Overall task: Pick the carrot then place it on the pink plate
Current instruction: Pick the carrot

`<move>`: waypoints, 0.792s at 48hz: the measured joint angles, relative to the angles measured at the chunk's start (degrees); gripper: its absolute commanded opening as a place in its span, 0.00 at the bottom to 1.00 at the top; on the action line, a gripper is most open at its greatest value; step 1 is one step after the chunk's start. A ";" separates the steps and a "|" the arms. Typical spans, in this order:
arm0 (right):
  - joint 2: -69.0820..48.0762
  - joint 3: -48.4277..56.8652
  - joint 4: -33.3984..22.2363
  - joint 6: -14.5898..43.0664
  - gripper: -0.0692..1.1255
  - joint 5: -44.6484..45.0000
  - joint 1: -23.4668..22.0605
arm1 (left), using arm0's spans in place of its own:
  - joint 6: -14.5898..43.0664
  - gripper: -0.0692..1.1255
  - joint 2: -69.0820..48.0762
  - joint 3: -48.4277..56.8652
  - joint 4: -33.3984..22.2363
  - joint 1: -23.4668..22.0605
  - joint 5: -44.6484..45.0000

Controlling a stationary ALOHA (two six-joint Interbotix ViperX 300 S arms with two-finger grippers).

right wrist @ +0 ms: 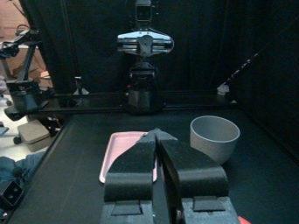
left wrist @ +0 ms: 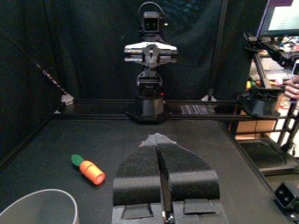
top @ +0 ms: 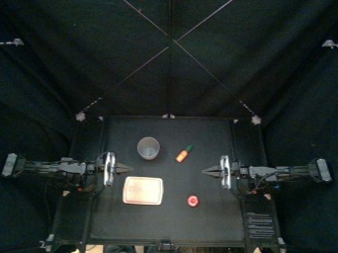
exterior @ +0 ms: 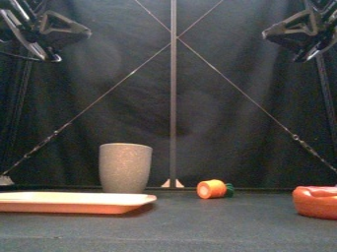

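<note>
L claw [left wrist: 160, 140] and R claw [right wrist: 160, 133] are both sitting shut and empty, hanging over the table [top: 211, 222] at its L and R sides. Btwn them the carrot [top: 184, 153] is lying on the table, just beside grey cup [top: 149, 148], apart from pink plate [top: 142, 191] toward front. You're starting at zero: approach, grasp, carry, drop all pending.

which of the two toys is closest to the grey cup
The orange carrot, lying just beside the grey cup. The round red toy sits farther forward, by the pink tray.
</note>
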 measured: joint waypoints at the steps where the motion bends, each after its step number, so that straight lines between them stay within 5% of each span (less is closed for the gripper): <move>1: 0.00 0.00 0.00 0.00 0.06 0.00 0.00 | 0.00 0.03 0.00 -0.09 0.09 0.09 0.00; 15: 9.84 -1.85 0.35 0.62 0.10 6.06 -10.99 | 0.35 0.03 -2.02 1.32 0.88 2.20 0.09; 27: 25.22 -10.99 -9.32 0.44 0.13 16.70 -17.67 | 0.35 0.03 -2.20 1.32 1.32 2.29 0.44; 38: 38.14 -18.98 -17.31 1.05 0.39 21.88 -18.11 | 0.35 0.03 -2.20 1.41 1.49 2.29 0.88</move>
